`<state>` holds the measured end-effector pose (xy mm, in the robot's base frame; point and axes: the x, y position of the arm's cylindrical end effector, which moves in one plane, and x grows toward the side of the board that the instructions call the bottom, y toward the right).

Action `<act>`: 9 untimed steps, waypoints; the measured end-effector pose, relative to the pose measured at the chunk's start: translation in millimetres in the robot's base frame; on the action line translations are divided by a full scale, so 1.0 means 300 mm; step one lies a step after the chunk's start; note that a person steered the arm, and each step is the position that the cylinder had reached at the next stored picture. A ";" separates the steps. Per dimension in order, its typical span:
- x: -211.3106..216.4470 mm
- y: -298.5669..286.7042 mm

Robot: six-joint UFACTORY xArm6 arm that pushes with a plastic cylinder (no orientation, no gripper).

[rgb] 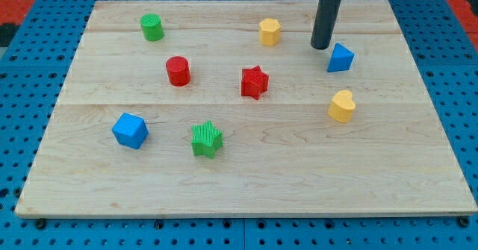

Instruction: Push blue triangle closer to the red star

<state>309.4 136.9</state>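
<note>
The blue triangle [340,58] lies on the wooden board at the view's upper right. The red star [254,82] lies near the board's middle, to the left of and slightly below the triangle. My tip [320,47] is the lower end of the dark rod; it stands just up and left of the blue triangle, very close to it, and I cannot tell whether it touches. The star lies down and to the left of the tip.
A yellow hexagon [269,31] lies left of the tip. A yellow heart [342,106] lies below the triangle. A red cylinder [178,71], green cylinder [151,27], blue cube [130,130] and green star [207,139] lie to the left. The board [299,183] rests on a blue pegboard.
</note>
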 end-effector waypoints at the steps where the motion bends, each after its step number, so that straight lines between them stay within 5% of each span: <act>1: -0.058 0.024; 3: 0.034 0.199; 5: 0.187 0.177; 9: 0.222 -0.122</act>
<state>376.1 100.4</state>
